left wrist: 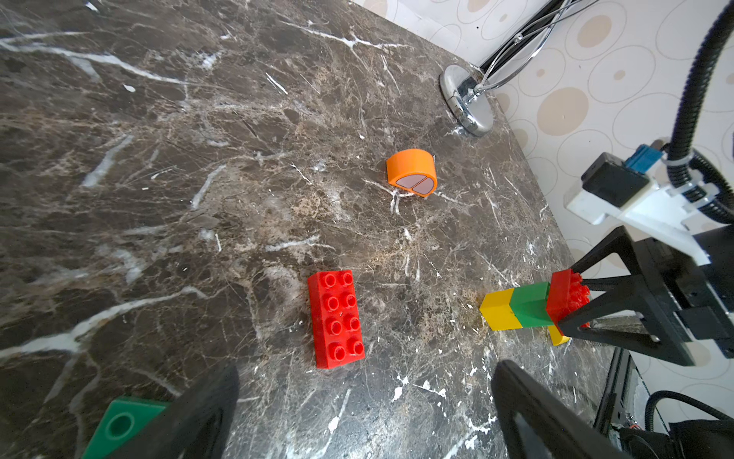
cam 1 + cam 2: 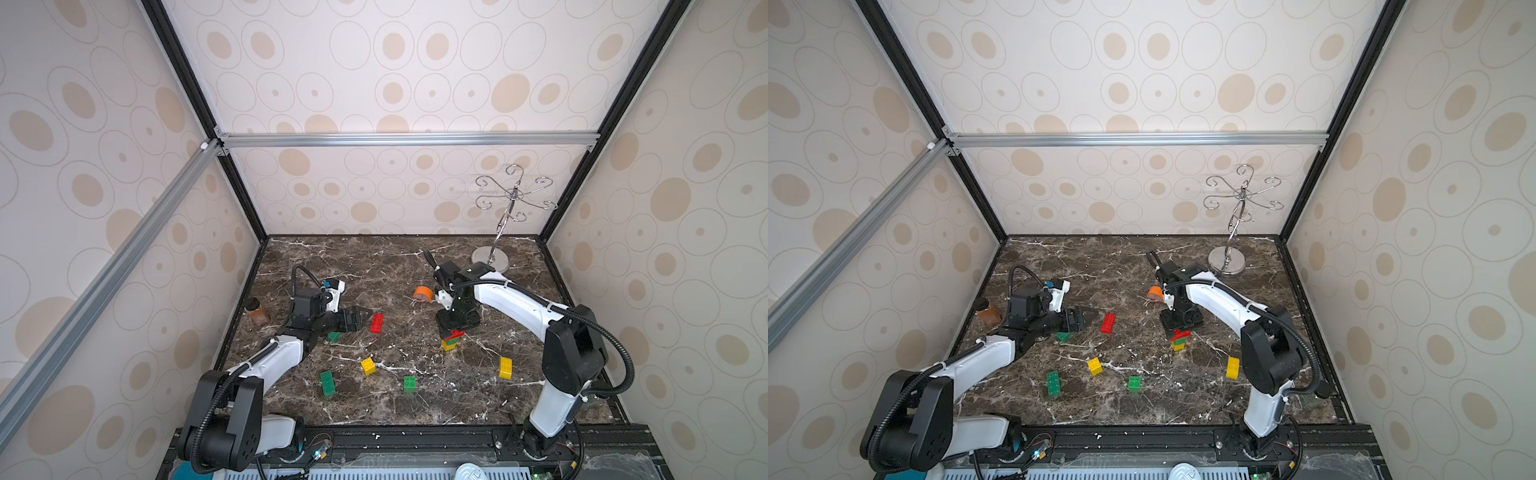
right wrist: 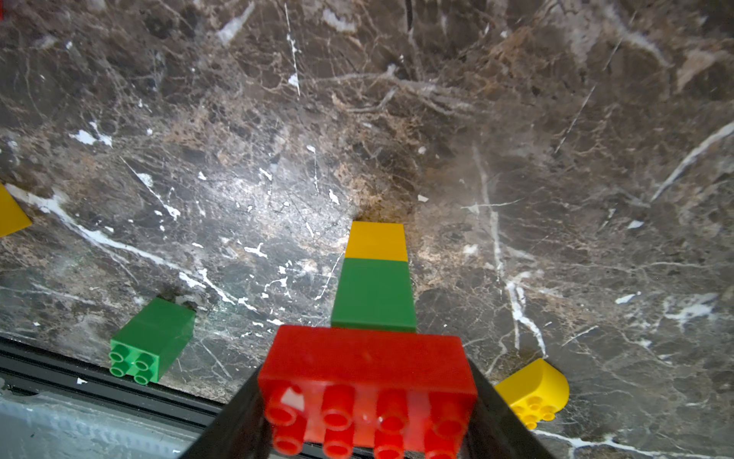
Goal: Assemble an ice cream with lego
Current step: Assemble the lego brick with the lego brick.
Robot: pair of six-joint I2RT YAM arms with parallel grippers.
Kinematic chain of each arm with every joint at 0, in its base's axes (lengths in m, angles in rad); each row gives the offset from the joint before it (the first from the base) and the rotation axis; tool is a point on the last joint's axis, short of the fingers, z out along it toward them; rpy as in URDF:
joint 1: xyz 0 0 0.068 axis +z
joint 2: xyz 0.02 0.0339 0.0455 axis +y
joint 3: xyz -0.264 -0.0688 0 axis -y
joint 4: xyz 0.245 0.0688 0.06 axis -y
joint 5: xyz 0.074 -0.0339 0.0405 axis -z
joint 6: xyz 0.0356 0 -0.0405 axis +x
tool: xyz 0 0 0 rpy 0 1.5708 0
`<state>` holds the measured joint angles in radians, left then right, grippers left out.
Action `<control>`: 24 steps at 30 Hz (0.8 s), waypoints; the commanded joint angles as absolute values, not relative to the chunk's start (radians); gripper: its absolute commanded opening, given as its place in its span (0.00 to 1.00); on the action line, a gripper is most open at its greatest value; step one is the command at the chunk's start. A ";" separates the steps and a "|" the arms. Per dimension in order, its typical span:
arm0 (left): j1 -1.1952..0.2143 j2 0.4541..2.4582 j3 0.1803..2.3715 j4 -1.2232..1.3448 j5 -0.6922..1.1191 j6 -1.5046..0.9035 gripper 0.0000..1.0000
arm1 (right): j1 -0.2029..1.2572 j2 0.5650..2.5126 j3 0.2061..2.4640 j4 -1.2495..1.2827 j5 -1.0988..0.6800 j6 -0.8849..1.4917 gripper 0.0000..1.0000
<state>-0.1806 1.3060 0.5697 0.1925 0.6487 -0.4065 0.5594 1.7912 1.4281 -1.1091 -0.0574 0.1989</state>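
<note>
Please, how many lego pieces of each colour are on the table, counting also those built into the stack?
Red: 2 (loose red oblong, red stack top)
Green: 4 (green oblong, green square, partly hidden green piece, green stack middle)
Yellow: 3 (yellow square, yellow oblong, yellow stack bottom)
Orange: 1 (orange dome)
Total: 10
</note>
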 commanded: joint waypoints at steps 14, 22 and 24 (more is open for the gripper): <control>-0.184 1.265 0.605 0.166 0.636 -0.379 1.00 | 0.554 1.858 1.327 -1.141 -0.002 0.341 0.28; -0.184 1.257 0.604 0.158 0.625 -0.376 1.00 | 0.549 1.802 1.335 -1.131 -0.030 0.501 0.29; -0.184 1.257 0.606 0.161 0.626 -0.375 1.00 | 0.548 1.806 1.357 -1.139 -0.031 0.508 0.29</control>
